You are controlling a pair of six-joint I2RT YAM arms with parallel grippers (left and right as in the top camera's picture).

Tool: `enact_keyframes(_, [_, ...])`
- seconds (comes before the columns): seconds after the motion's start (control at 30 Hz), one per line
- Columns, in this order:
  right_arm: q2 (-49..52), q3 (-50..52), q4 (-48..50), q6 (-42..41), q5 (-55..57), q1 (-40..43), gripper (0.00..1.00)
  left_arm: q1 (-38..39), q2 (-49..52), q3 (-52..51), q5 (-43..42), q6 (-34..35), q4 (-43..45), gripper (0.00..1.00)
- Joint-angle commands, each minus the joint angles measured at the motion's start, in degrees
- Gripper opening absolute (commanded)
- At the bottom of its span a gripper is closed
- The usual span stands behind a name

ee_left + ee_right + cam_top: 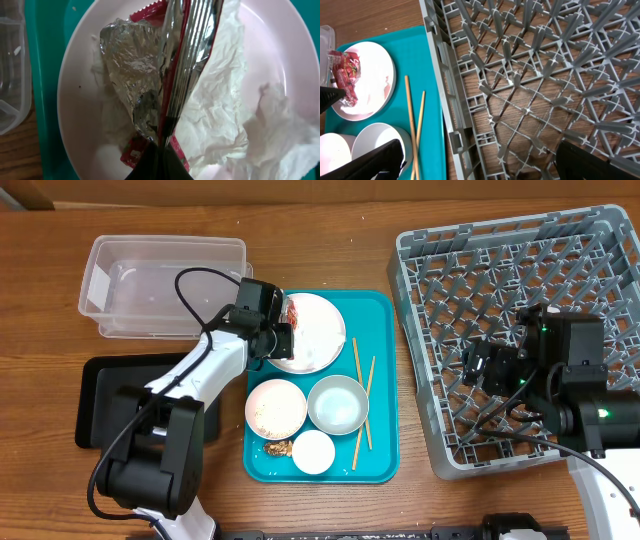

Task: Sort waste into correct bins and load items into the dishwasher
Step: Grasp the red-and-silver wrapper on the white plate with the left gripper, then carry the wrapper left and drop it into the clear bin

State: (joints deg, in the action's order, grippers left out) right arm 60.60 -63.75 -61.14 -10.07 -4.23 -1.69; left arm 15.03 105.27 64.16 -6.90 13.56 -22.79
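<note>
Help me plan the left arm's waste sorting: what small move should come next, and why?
Probably lift the left gripper straight up. It looks closed on the red printed snack wrapper, which lies on the round white plate against crumpled white tissue; the clear rectangular plastic tub sits close by.

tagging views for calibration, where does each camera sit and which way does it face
Overhead: fixed above the table, looking down at teal tray, rack, left arm and right arm.
Left wrist: on the left arm, facing down at plate, wrapper and tissue; left end effector at the bottom edge.
Right wrist: above the rack, facing down; fingers of the right end effector in the bottom corners.
Shared: all three show plate and wrapper.
</note>
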Motion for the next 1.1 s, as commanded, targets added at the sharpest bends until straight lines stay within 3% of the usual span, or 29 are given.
enact_keyframes(0.0, [-0.42, -1.53, 0.11, -0.02, 0.35, -0.11, 1.0, 0.42, -3.39, 3.21, -0.2, 0.2, -1.33, 0.04])
enact_keyframes(0.2, [-0.42, -1.53, 0.11, -0.02, 0.35, -0.11, 1.0, 0.31, -10.82, 9.03, 2.12, 0.11, -4.96, 0.04])
enact_keyframes(0.5, [-0.42, -1.53, 0.07, -0.02, 0.35, -0.11, 1.0, -1.01, -16.79, 10.14, 26.18, -0.28, -4.85, 0.05])
enact_keyframes(0.73, [-0.42, -1.53, -0.33, -0.02, 0.35, -0.11, 1.0, -5.51, -12.55, 10.14, 26.77, -0.26, -4.31, 0.05])
enact_keyframes(0.77, [-0.42, -1.53, -0.57, -0.02, 0.35, -0.11, 1.0, -6.16, -11.65, 10.14, 26.77, -0.26, -4.17, 0.17])
enact_keyframes(0.8, [-0.42, -1.53, -0.81, -0.02, 0.35, -0.11, 1.0, -6.82, -10.69, 10.14, 26.43, -0.24, -3.98, 0.44])
enact_keyframes(0.9, [-0.42, -1.53, -1.29, -0.02, 0.35, -0.11, 1.0, -7.13, -10.21, 10.16, 22.29, -0.31, -3.96, 0.49])
enact_keyframes(1.07, [-0.42, -1.53, -1.53, -0.02, 0.35, -0.11, 1.0, -5.51, -11.02, 10.43, 2.56, -0.28, -3.67, 0.52])
